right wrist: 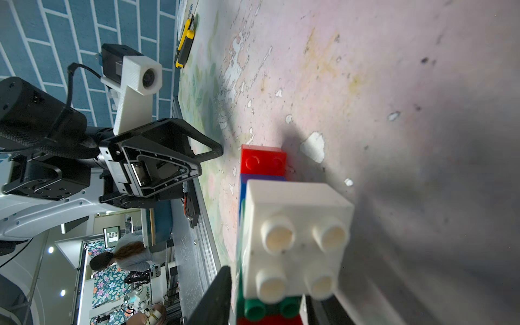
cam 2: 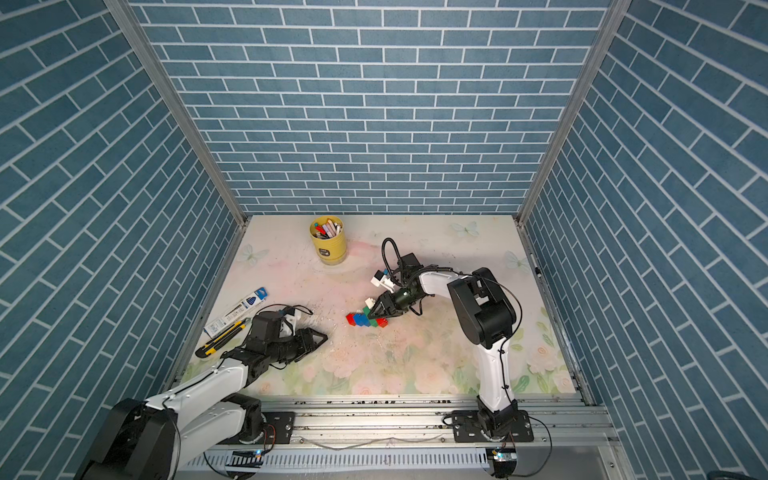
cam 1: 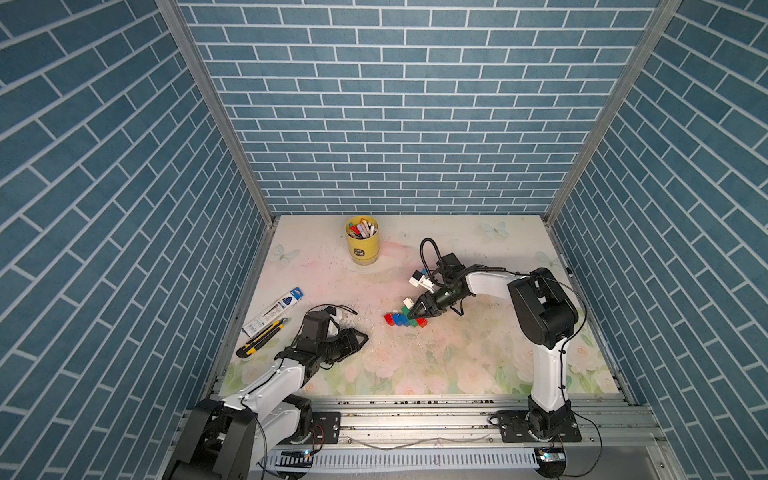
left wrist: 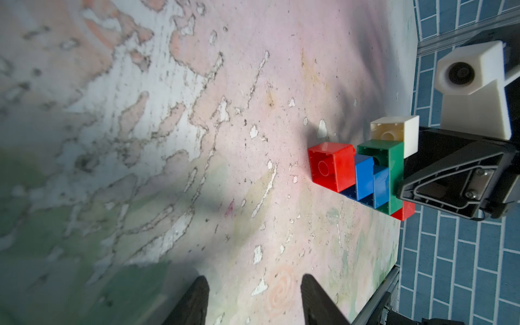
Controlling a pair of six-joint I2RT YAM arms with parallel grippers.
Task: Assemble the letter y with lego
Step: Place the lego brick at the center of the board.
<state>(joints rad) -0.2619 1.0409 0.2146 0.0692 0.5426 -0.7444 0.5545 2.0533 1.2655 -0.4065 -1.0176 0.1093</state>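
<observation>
The lego [cam 1: 405,319] [cam 2: 365,319] is one joined cluster standing on edge at mid-table. The left wrist view shows its hollow undersides: a red brick [left wrist: 329,168], blue bricks [left wrist: 364,177], the green bar [left wrist: 394,168], a white brick [left wrist: 399,132] and another red one [left wrist: 405,211]. My right gripper [cam 1: 413,313] [right wrist: 267,292] straddles the green bar [right wrist: 253,309] beside the white brick [right wrist: 298,225], open, with a thin gap at one finger. My left gripper [cam 1: 361,338] [left wrist: 254,278] hovers to the left of the cluster, open and holding nothing.
A yellow cup of pens [cam 1: 361,245] stands at the back. A blue-and-white pencil box [cam 1: 274,311] and a yellow utility knife [cam 1: 262,337] lie by the left edge, close behind my left arm. Metal rails border the mat's front.
</observation>
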